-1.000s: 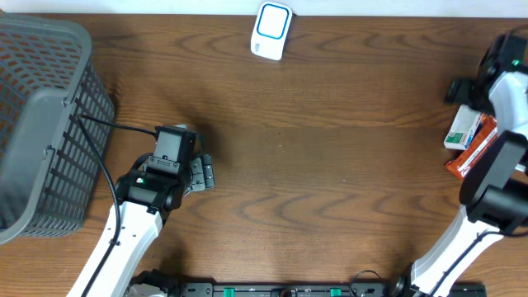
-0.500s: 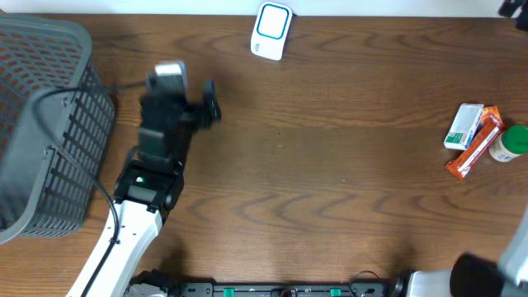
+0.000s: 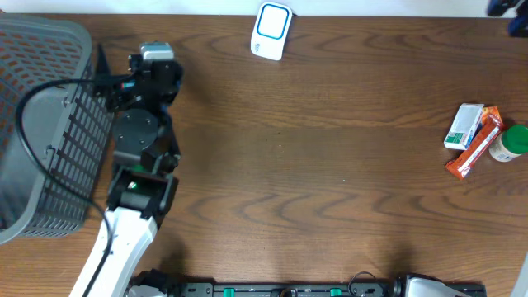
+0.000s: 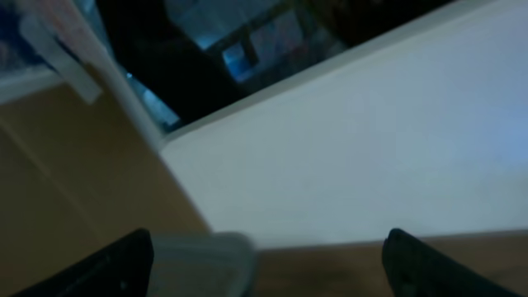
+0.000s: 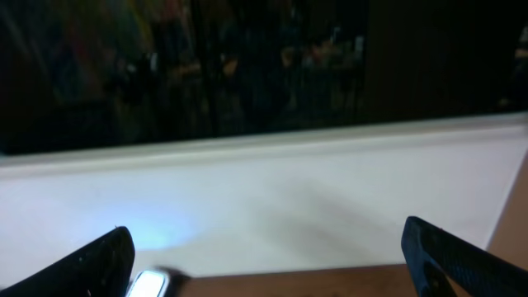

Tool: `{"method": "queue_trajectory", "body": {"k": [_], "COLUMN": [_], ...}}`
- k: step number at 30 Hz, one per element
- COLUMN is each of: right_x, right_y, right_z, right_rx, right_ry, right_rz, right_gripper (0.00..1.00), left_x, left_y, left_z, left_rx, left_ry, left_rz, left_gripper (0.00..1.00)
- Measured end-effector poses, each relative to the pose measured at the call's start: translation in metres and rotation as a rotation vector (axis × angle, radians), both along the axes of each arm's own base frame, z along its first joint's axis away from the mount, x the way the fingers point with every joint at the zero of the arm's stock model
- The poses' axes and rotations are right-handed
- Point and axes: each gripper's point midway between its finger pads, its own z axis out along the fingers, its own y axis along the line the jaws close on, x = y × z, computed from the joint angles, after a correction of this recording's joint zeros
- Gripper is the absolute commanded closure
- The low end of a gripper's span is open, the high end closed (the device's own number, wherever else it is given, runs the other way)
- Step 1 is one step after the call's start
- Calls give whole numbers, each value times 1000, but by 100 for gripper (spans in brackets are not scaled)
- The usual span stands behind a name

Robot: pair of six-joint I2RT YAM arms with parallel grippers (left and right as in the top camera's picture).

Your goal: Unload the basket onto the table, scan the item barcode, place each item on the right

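White-and-green box [image 3: 464, 125], orange packet [image 3: 476, 148], lettering illegible

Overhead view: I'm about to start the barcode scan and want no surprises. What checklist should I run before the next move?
1. Open, empty left end effector: ok.
2. Open, empty right end effector: ok.
3. Unobstructed scanner: ok.
4. Grouped at the right, white box, orange packet and bottle: ok.
5. An item in hand for scanning: not ok.
6. Any barcode facing up: cannot tell.
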Motion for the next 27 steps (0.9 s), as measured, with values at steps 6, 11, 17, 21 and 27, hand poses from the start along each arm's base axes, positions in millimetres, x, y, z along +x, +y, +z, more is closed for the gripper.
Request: {"method": "queue_trajectory", "body": {"k": [6,11,17,21,27], "right_x": [0,-47,-165,-226,-261], "right_y": [17,20,19,18,19], "right_z": [-50,-73,-32,-7,-9], "right_rx": [-3,-8,-9,-7,-6], "right_ry": [87,33,-257,-410,-464], "right_rz": [-11,-31,-53,-68,-68], "right_gripper": [1,1,1,1,1], "left_x": [-64,-135,-182,-183,-193], "left_y": [30,60,66,63,61], "left_z": [13,65,96,102,107], "left_rx": [54,-33,-101,-120,-195], "left_ry": [69,-161,-349,-382,-440], "left_rz": [-9,26,26,1,-28], "left_gripper": [10,10,10,10,10]}}
